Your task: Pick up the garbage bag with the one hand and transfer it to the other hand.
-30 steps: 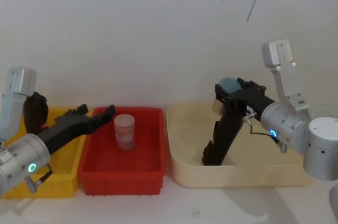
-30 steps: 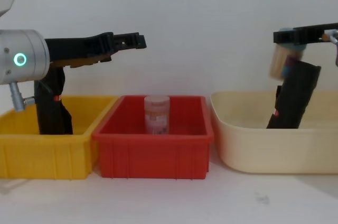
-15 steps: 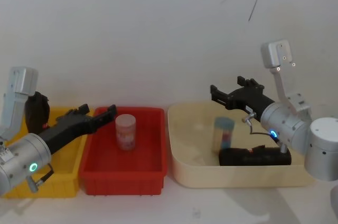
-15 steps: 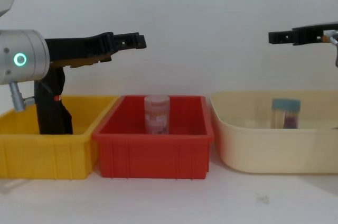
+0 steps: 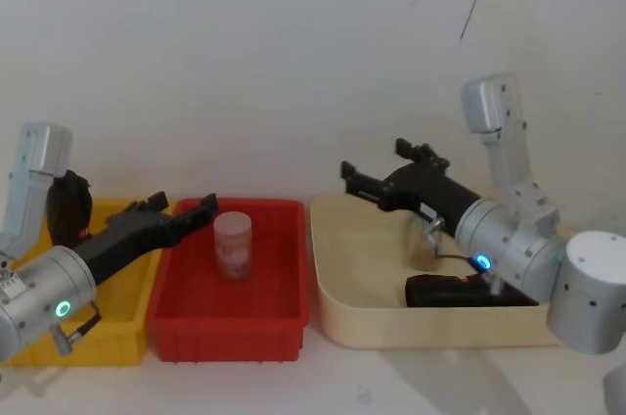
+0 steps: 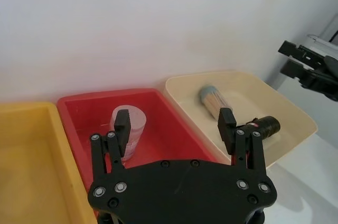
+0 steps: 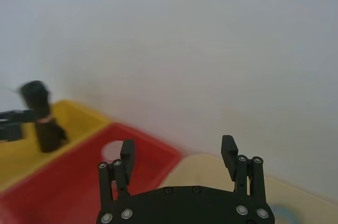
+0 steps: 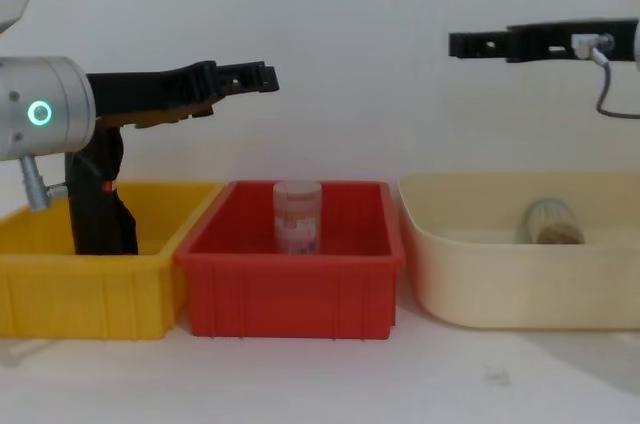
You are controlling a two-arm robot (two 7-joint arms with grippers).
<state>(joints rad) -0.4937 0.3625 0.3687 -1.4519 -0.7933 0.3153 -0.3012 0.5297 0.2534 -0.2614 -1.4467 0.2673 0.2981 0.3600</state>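
- Garbage bag (image 5: 469,290) rests inside the widest thing on the table, the cream tub (image 5: 323,268). It lies flat on the tub floor by the near wall, its long axis running left to right across the robot.
- The right gripper (image 5: 372,161) hangs high over the tub, fingers spread and empty, aimed toward the robot's left. The bag lies below it, back toward its wrist rather than ahead of its tips.
- The left gripper (image 8: 262,77), likewise spread and empty, hovers above the seam of the yellow bin (image 8: 60,284) and red bin (image 8: 290,294), well apart from the bag. By my reading the right arm is nearer.
- A rumpled black roll (image 8: 95,194) stands upright in the yellow bin.
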